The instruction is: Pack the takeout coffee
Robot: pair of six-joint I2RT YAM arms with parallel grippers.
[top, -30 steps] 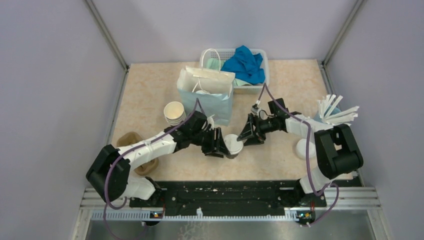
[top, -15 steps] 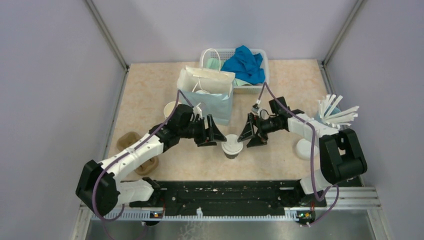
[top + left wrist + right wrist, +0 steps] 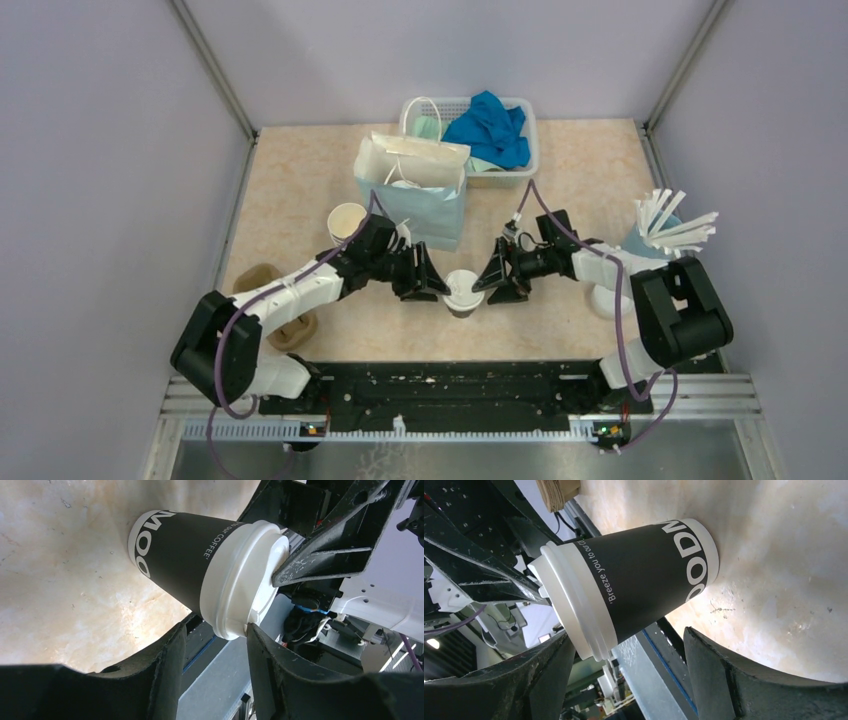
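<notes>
Top external view: the left gripper has swung back in and the right gripper has edged closer. Both are spread, flanking the lidded coffee cup, which stands unmoved near the middle of the tabletop's near edge. Neither pinches it. The lid looks seated, but more work on it probably comes next.

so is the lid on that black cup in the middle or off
On. In both wrist views the white lid caps the rim of the upright black cup; whether it is fully snapped down, cannot tell.
</notes>
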